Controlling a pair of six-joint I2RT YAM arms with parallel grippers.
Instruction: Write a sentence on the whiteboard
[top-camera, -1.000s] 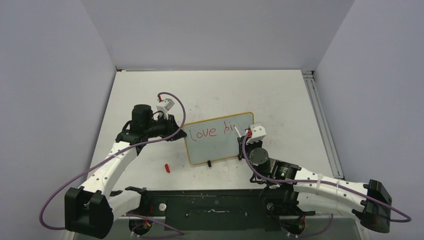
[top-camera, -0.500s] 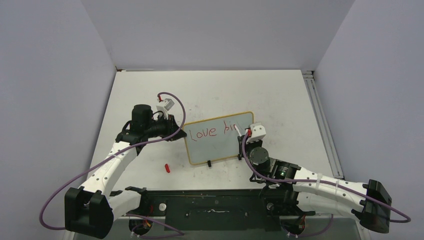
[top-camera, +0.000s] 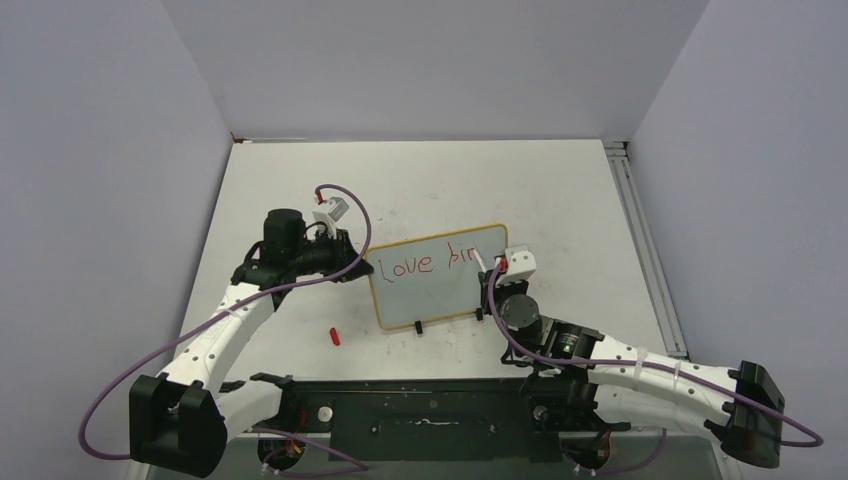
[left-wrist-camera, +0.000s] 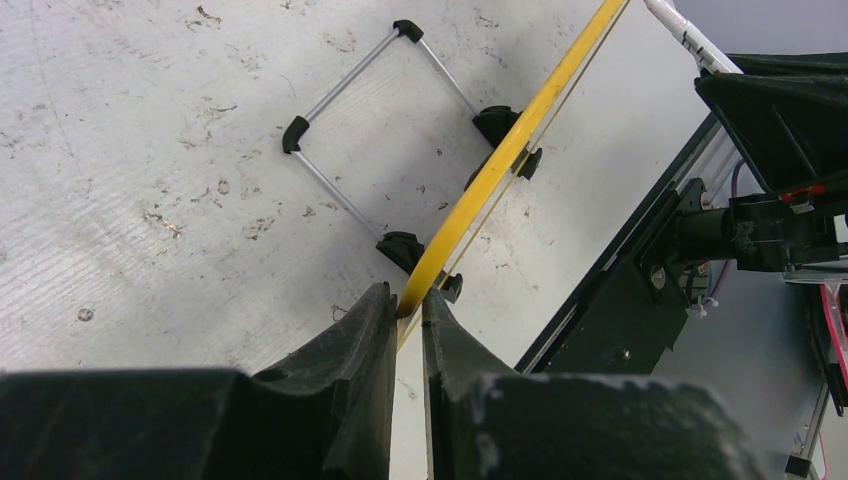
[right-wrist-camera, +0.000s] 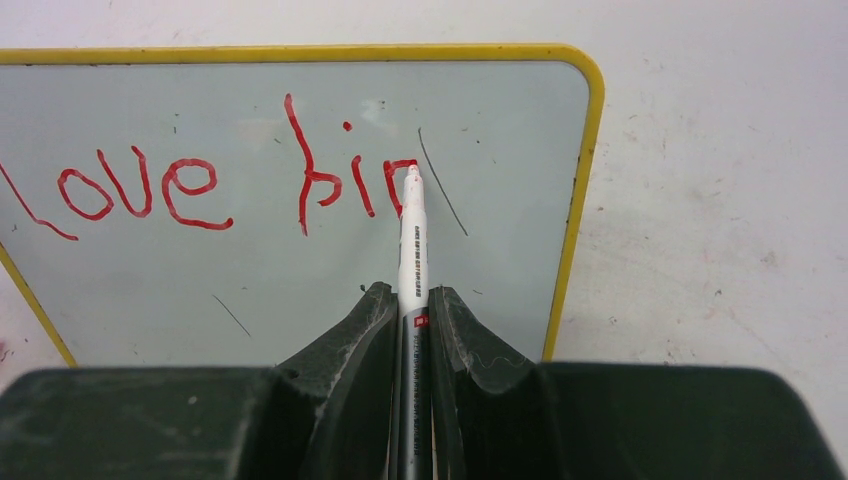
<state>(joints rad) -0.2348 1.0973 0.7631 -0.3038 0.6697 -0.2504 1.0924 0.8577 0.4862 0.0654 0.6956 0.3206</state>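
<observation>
so, we've got the whiteboard sitting roughly mid-table between our two arms, propped on its little black feet and turned a bit askew in the top view. our left gripper is clamped on the board's left edge, with the yellowish frame pinched right between the two fingers. our right gripper is closed tight around a white marker, which pokes out past the fingers with its reddish tip against the board surface. the sentence reads "love" and then "bir" in red, on one line across the upper part of the board. the marker tip sits right at the top of that last letter, near the right side of the frame. we can also see a couple of thin dark stray lines on the board by the writing. from the left wrist view, a wire stand with black corners lies flat on the table behind the board. a small red piece, looks like a cap, lies on the table off the board's lower left corner, apart from both grippers.
</observation>
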